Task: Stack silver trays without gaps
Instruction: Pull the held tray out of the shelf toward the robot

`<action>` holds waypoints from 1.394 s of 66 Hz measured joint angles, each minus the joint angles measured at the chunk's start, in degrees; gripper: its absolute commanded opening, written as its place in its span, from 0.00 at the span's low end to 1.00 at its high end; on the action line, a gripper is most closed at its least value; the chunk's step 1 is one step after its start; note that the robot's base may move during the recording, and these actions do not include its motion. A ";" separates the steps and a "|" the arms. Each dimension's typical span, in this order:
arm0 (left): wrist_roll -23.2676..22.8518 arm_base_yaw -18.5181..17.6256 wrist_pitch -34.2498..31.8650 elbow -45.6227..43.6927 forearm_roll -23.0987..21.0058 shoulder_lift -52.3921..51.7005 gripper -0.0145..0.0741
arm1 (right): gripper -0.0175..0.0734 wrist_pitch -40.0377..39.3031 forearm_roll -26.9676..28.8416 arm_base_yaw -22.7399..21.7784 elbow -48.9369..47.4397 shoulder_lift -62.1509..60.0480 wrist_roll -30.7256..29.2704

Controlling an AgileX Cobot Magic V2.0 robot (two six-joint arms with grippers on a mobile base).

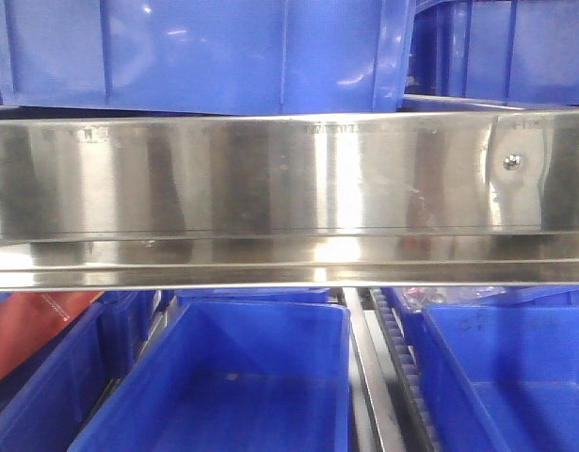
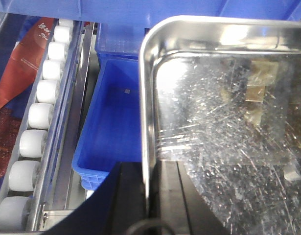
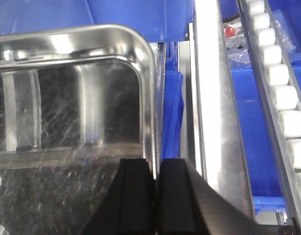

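Left wrist-mounted view: left gripper point(image 2: 149, 169) clamps the silver tray point(image 2: 214, 32) by its rim; right gripper point(image 3: 156, 164) does likewise. Holding both level should seat the corners flush.

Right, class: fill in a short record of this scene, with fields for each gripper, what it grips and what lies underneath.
left gripper: shut on side rim of a shiny grey rectangular stainless-steel tray
right gripper: shut on side rim of a matching tray; same one or not, cannot tell
underneath: blue rectangular plastic bin, row of white cylindrical rollers
front view: broad mirror-like steel rail, no gripper in sight
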 measured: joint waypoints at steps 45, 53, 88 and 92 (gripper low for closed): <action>0.00 0.00 -0.16 0.00 1.17 0.00 0.15 | 0.16 -0.37 -0.97 0.00 0.00 0.12 0.00; 0.00 0.00 -0.29 0.00 1.41 0.00 0.15 | 0.16 -0.60 -1.07 0.00 0.00 0.21 0.00; 0.00 0.00 -0.29 0.00 1.63 0.00 0.15 | 0.16 -0.72 -1.20 0.00 0.00 0.21 0.00; 0.00 0.00 -0.29 0.00 1.63 0.00 0.15 | 0.16 -0.72 -1.20 0.00 0.00 0.21 0.00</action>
